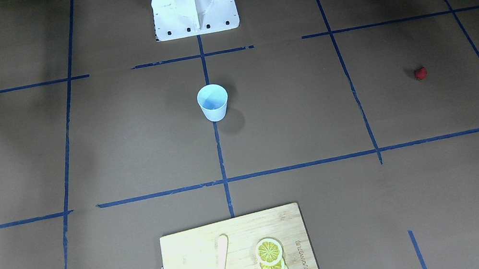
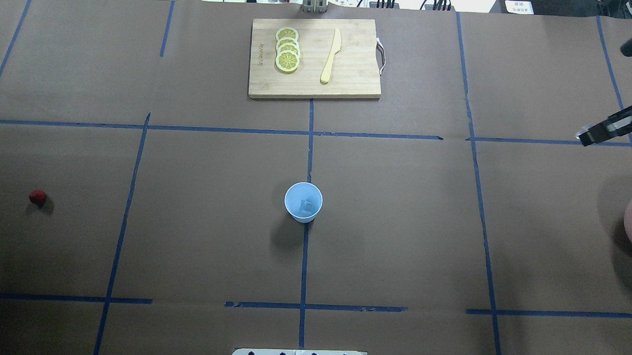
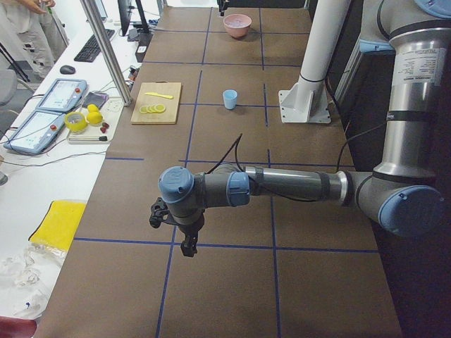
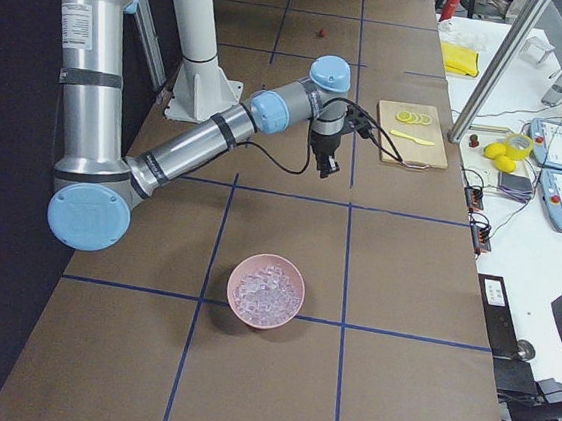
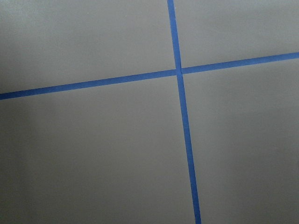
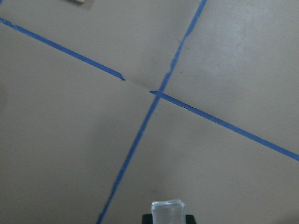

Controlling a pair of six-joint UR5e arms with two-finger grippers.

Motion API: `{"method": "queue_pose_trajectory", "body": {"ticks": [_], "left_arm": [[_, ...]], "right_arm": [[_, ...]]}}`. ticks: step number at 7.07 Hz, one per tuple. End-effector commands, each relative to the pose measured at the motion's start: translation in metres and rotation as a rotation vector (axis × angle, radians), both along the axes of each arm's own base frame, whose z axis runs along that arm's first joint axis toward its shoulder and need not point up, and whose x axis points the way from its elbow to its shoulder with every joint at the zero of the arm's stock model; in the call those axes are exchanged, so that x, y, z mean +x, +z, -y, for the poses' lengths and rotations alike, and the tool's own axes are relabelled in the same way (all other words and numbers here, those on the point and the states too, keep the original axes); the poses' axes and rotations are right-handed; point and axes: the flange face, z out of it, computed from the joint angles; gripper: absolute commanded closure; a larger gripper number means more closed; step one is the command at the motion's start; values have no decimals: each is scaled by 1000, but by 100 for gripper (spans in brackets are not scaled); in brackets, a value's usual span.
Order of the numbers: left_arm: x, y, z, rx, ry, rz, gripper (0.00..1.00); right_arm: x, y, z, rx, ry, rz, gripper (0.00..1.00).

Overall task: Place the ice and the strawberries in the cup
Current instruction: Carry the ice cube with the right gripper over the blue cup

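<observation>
Ice cube (image 6: 167, 211): I'm gripping it in closed fingers of right gripper (image 2: 585, 138), hovering beyond bowl (image 4: 265, 291), for dropping into cup (image 2: 303, 202). Left gripper (image 3: 187, 243) hanging aside; fingers' state, can't tell.

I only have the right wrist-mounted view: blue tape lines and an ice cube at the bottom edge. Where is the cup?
Observer: The cup stands upright on the centre tape line, far to the robot's left of the right end effector.
Operator: Anything in it yet?
Observer: The overhead view shows what looks like one ice cube inside, and no berry.
Operator: And the strawberry?
Observer: The strawberry lies alone far out on the robot's left, about level with the cup.
</observation>
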Motion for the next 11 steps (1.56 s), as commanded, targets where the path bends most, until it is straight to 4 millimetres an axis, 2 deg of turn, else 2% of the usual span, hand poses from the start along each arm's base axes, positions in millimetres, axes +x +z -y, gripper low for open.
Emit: {"method": "queue_pose_trajectory", "body": {"ticks": [1,2,3,4,5,6,7,8,9,11], "left_arm": [[0,0,0,0,0,0,0],[0,0,0,0,0,0,0],[0,0,0,0,0,0,0],[0,0,0,0,0,0,0],[0,0,0,-2,0,0,0],[0,3,-1,-6,0,1,0],[0,2,-1,-6,0,0,0],[0,2,-1,-6,0,0,0],[0,1,0,-3,0,0,0],[0,2,-1,-5,0,0,0]], "right_arm": [[-107,-71,-20,-82,77,30,100],[-159,-92,-41,-116,81,33,100],[-204,-126,-53,-137,103,-6,100],[-246,-154,-64,-131,122,-51,100],[-289,-174,-69,-166,152,-52,100],[-323,-196,-79,-175,192,-49,100],[-352,-214,-86,-190,228,-47,100],[-379,-231,-85,-205,249,-54,100],[-401,-238,-83,-207,270,-75,100],[-426,-229,-83,-204,291,-98,100]]}}
